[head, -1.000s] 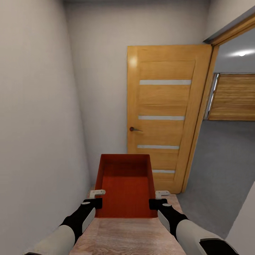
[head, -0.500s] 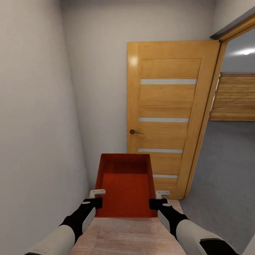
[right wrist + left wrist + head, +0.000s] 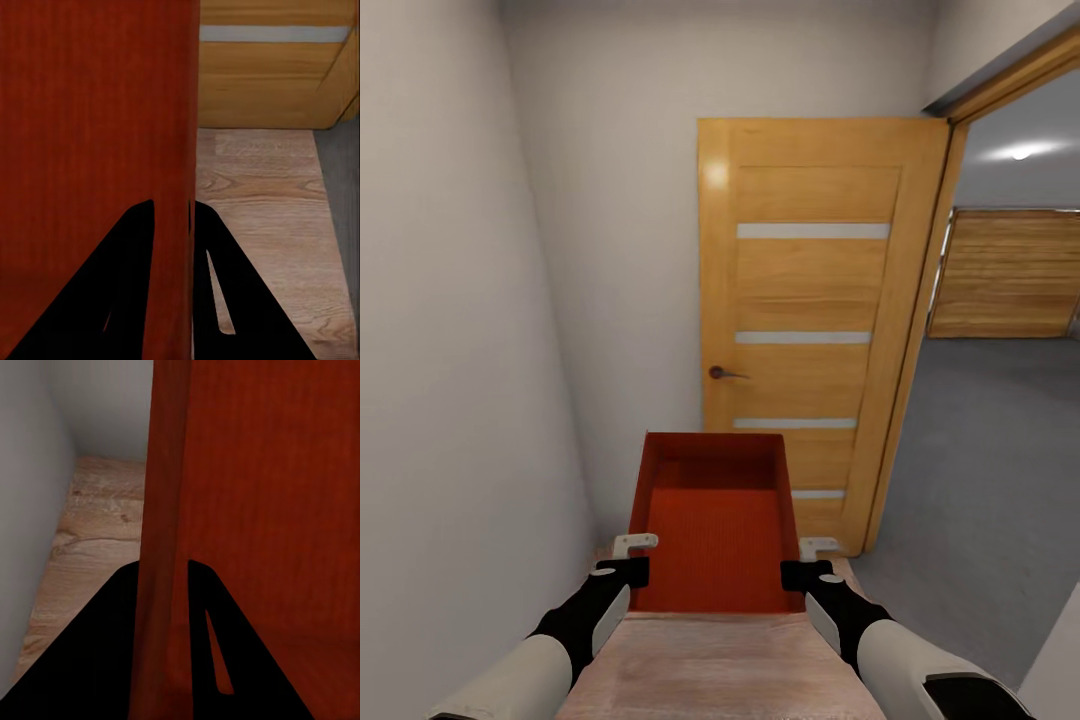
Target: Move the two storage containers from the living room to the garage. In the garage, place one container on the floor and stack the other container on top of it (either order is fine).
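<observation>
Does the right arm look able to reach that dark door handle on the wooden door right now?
Probably not. The right gripper is shut on the orange-red rectangular open-top container's wall, sharing the load with the left gripper, and the dark door handle sits beyond the container's far end.

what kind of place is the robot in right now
Probably a narrow indoor hallway at a garage entrance. Plain pale walls close in on light wood-plank flooring; an open wooden door leads onto dark grey concrete floor with a slatted wooden garage door beyond.
</observation>
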`<state>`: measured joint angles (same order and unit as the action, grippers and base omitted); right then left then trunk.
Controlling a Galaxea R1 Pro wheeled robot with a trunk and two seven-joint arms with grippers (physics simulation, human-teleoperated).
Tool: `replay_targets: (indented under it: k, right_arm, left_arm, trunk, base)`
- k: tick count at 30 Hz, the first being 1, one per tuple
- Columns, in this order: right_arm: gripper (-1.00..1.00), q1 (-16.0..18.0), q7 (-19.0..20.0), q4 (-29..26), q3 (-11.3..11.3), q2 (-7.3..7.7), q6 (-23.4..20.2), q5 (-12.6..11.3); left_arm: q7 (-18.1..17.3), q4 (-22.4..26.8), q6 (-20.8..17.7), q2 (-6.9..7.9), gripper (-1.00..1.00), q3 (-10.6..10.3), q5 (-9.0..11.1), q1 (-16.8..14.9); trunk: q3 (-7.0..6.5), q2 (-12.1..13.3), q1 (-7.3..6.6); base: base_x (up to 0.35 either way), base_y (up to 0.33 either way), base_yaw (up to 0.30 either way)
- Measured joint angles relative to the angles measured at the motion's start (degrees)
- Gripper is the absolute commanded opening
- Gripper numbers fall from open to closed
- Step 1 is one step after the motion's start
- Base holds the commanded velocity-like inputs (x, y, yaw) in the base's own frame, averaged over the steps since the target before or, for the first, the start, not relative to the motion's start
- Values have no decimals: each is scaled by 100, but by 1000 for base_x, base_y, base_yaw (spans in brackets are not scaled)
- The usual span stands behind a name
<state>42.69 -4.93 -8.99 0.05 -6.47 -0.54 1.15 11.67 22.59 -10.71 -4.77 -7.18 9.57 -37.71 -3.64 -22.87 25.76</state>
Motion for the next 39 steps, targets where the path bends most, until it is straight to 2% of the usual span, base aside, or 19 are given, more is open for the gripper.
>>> replay_targets:
  k: [13,34,39]
  right_arm:
    - [-100,0,0,0,0,0,4,0]
    - [-100,1,3,1,-2,0,6,0]
    - [-100,1,-33,4,174,8,25,-167]
  left_arm:
    - [0,1,3,0,-100,-1,0,0]
    - [0,4,4,1,-100,-5,-2,1]
    - [19,10,21,11,-100,-78,46,0]
  trunk:
    - [0,0,0]
    - [0,0,0]
    - [1,-1,0]
  base:
    - [0,0,-231]
    - [0,0,-7]
    - [0,0,0]
